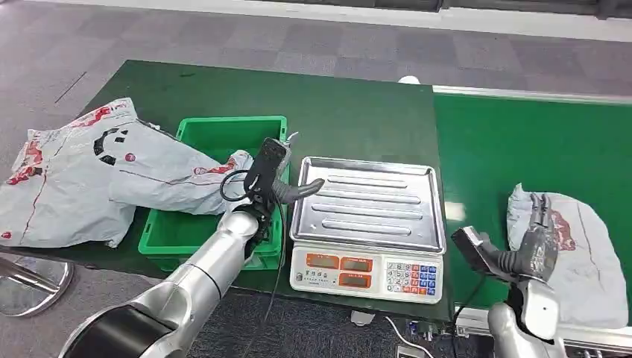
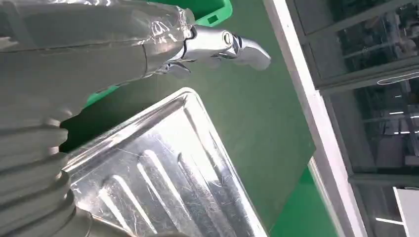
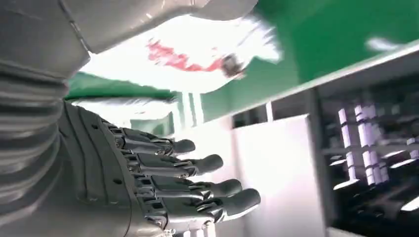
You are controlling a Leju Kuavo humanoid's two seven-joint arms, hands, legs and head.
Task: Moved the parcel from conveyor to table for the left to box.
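A grey plastic parcel [image 1: 577,250] with red print lies on the green conveyor [image 1: 522,142] at the right. My right hand [image 1: 538,247] is at the parcel's left edge, fingers [image 3: 197,165] stretched and apart, with nothing in them. In the right wrist view the parcel [image 3: 197,54] shows bright between the thumb and the fingers. My left hand [image 1: 267,179] hovers between the green box [image 1: 223,138] and the scale, its thumb [image 2: 225,44] stuck out over the steel tray [image 2: 163,168]; it holds nothing that I can see. Another grey parcel [image 1: 168,179] lies across the box's left rim.
A weighing scale [image 1: 365,270] with a steel tray [image 1: 365,205] stands on the green table [image 1: 335,104] between box and conveyor. A heap of grey parcels [image 1: 63,179] lies left of the box. A round stool base [image 1: 30,283] stands on the floor at the lower left.
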